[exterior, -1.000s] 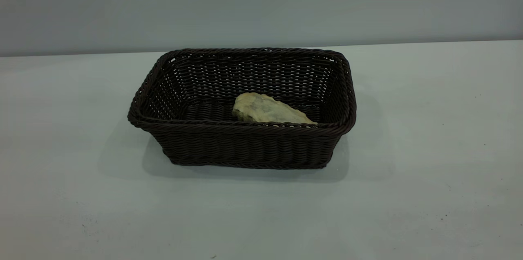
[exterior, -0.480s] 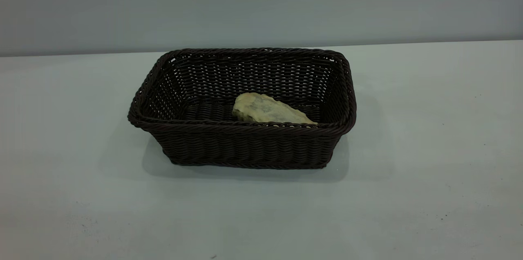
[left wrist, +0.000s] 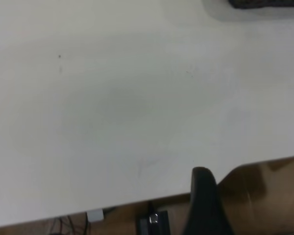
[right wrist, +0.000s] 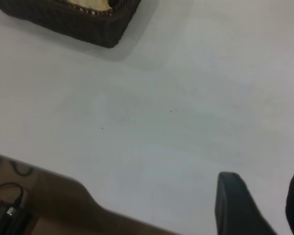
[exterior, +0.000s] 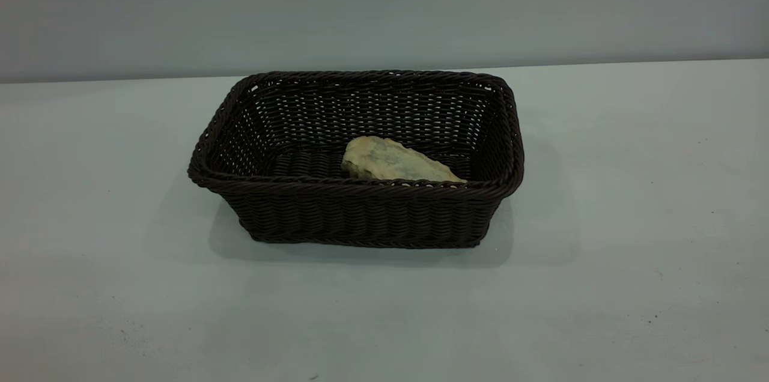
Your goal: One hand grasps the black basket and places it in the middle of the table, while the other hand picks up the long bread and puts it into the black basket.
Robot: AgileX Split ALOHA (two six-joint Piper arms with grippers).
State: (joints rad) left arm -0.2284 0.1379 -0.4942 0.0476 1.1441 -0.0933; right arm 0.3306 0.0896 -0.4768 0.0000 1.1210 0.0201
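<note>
The tabletop (exterior: 631, 220) carries the basket (exterior: 360, 214) near its middle. The bread (exterior: 393, 161) lies inside, by the near wall. The right tool (right wrist: 258, 208) hangs over bare tabletop, fingers apart, empty. The left tool (left wrist: 206, 205) shows perhaps one finger; its gap cannot be told.

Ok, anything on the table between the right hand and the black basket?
Nothing: in the right wrist view only bare table, with a few tiny specks, lies between the right hand and the black basket.
</note>
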